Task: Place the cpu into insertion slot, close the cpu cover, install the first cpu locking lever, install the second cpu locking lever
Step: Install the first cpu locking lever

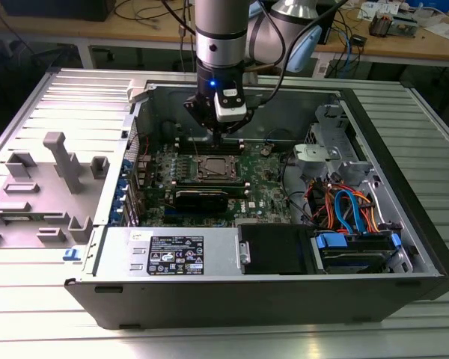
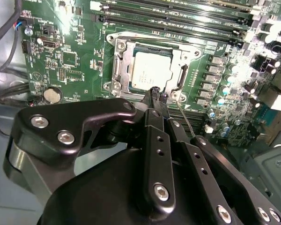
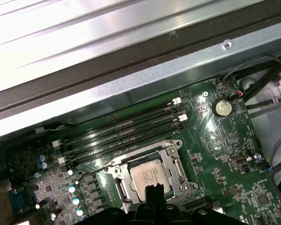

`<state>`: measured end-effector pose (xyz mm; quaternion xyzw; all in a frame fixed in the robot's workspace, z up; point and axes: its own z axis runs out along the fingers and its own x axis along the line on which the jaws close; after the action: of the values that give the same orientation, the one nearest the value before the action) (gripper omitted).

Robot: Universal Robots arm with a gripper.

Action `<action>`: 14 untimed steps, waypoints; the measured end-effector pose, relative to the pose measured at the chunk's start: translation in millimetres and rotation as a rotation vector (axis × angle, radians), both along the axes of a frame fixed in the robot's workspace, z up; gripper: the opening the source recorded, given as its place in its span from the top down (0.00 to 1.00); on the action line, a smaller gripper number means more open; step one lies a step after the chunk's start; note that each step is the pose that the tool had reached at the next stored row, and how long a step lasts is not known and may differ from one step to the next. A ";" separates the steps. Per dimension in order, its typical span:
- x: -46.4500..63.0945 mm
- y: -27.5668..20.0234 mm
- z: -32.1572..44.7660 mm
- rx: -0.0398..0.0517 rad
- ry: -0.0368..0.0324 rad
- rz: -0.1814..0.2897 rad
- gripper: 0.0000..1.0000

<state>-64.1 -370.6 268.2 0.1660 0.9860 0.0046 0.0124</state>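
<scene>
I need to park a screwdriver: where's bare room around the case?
Bare table along the near wall of the case, and past it on the exterior view's right. Crowded: inside, cables and the gripper by the cpu.

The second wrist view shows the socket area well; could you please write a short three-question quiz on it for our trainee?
1. True or false: the cpu lies outside the insertion slot.
2. The gripper is nearest to: A) the coin battery, B) the edge of the cpu cover, C) the memory slots.
3. What shows through the cpu cover's window?

Key: 1 false; 2 B; 3 the cpu.
</scene>
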 end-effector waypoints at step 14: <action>0.0 0.0 0.0 0.0000 0.0001 0.014 0.89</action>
<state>-64.1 -370.6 268.3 0.1590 0.9872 0.0046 0.0123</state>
